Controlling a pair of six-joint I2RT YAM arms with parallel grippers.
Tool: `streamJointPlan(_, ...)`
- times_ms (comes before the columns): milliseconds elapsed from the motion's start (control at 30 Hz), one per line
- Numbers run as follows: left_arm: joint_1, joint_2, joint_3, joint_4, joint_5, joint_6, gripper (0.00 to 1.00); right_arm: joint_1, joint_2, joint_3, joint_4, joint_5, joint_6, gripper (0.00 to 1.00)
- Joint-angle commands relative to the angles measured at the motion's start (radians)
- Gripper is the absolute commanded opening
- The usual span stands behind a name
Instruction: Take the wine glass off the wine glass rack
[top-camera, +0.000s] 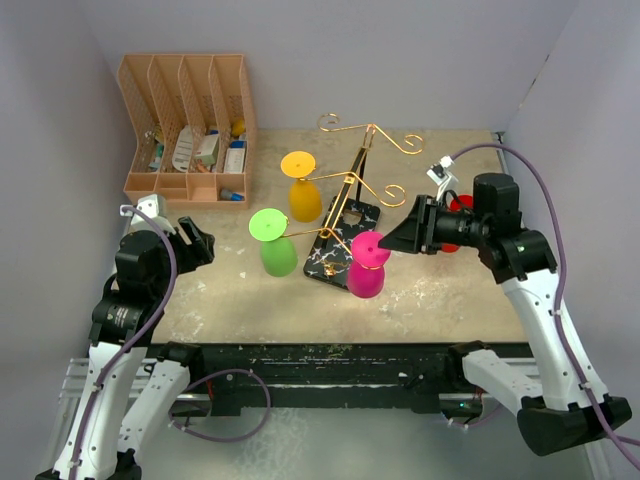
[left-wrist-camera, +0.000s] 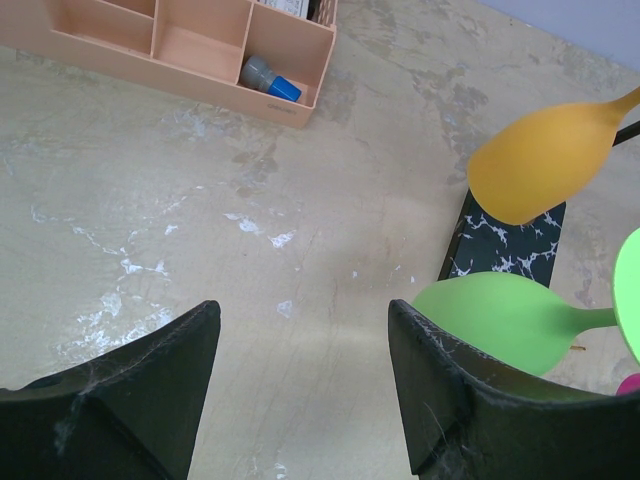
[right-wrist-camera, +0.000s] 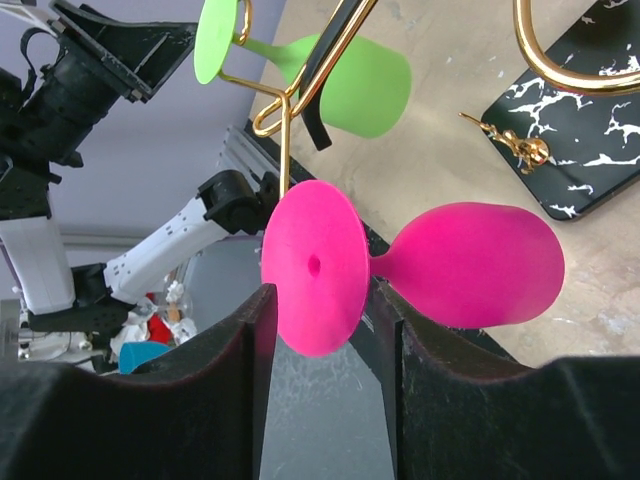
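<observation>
The wine glass rack (top-camera: 352, 190) is a gold wire stand on a black marble-look base (top-camera: 340, 245). Three wine glasses hang upside down from its arms: yellow (top-camera: 303, 198), green (top-camera: 277, 252) and pink (top-camera: 367, 275). My right gripper (right-wrist-camera: 325, 300) is open and straddles the pink glass's round foot (right-wrist-camera: 312, 265). Its two fingers stand close against the foot's rim on either side, and the glass still hangs on its gold arm. My left gripper (left-wrist-camera: 303, 330) is open over bare table, left of the green glass (left-wrist-camera: 500, 318).
A peach file organiser (top-camera: 190, 130) with small items stands at the back left. Grey walls close in the table on the left, back and right. The rack's base (left-wrist-camera: 505, 250) lies well to the right of the left gripper.
</observation>
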Motion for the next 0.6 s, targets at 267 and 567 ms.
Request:
streamJointPlan(267,-0.004,0.003,0.0,0.011,-0.016,0.001,0.71,0.027,0.012,0.007,0.067,0.046,0.032,0.15)
streamJointPlan(567,-0.004,0.004,0.0,0.01,-0.017,0.002,0.71,0.036,0.008,0.019,0.089,0.019,0.054,0.11)
